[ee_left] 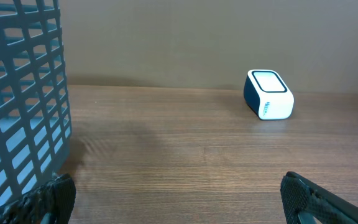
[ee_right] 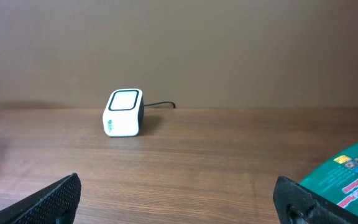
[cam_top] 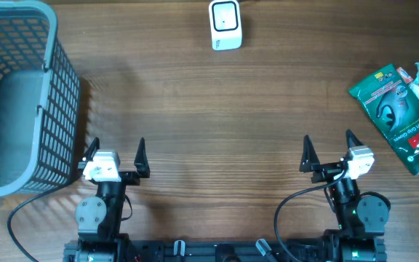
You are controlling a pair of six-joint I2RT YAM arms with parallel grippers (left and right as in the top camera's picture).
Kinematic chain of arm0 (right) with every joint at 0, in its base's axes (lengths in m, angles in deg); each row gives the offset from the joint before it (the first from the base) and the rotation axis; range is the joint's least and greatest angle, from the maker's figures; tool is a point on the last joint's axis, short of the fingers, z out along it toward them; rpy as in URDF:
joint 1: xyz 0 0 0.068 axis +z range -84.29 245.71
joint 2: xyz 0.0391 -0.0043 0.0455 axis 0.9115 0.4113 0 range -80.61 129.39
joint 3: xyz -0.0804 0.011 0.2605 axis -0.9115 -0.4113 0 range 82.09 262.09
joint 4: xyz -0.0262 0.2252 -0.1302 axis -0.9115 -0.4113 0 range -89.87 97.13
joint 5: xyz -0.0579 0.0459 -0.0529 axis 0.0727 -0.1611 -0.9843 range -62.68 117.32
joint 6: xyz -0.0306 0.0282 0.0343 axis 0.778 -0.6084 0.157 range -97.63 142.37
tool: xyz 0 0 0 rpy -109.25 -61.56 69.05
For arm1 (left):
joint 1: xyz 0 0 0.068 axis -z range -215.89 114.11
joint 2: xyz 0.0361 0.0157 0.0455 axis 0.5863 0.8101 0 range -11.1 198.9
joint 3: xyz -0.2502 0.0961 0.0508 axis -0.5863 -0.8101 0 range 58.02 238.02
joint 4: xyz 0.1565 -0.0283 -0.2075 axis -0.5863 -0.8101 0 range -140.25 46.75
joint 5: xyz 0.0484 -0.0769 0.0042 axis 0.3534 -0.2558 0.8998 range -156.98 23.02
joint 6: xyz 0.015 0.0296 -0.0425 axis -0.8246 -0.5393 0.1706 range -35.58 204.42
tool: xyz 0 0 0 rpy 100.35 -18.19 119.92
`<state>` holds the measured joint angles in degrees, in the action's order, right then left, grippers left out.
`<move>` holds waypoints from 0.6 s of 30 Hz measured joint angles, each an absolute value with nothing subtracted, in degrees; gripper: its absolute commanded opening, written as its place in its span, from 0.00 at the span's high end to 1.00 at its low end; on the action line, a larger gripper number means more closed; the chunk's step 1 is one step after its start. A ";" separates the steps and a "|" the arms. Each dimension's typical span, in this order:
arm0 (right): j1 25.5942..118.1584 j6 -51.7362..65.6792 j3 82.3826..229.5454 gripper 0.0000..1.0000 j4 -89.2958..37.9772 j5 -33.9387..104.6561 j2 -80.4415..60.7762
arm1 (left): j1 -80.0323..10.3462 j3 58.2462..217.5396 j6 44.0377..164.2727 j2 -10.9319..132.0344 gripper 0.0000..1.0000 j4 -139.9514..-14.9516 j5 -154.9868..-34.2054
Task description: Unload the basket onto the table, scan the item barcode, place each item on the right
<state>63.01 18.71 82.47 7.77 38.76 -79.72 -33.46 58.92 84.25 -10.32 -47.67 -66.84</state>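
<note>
My left pincer [cam_top: 118, 145] and right pincer [cam_top: 327, 140] are both spread wide, gripping nothing; scanner [cam_top: 225, 24] sits far across the bench [cam_top: 217, 109], green packet [cam_top: 402, 116] lies right.

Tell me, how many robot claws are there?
2. The left gripper sits beside the basket; the right gripper sits on the green packet's side. None seems hidden.

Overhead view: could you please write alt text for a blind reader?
A white scanner sits at the wooden table's far edge, a grey basket on the left, green packets on the right. The left gripper and right gripper wait in front, jaws open.
</note>
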 measured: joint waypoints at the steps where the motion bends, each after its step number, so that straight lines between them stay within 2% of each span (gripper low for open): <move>1: 63.01 19.56 82.47 0.00 7.77 38.69 -79.72 | -33.46 58.92 84.25 -10.32 0.00 -47.69 -66.84; 7: 63.01 24.24 82.47 0.00 7.77 38.60 -79.72 | -33.46 58.92 84.25 -10.32 0.00 -47.69 -66.84; 18: 63.01 25.29 82.47 0.00 7.77 38.60 -79.72 | -33.46 58.92 84.25 -10.32 0.00 -47.67 -66.84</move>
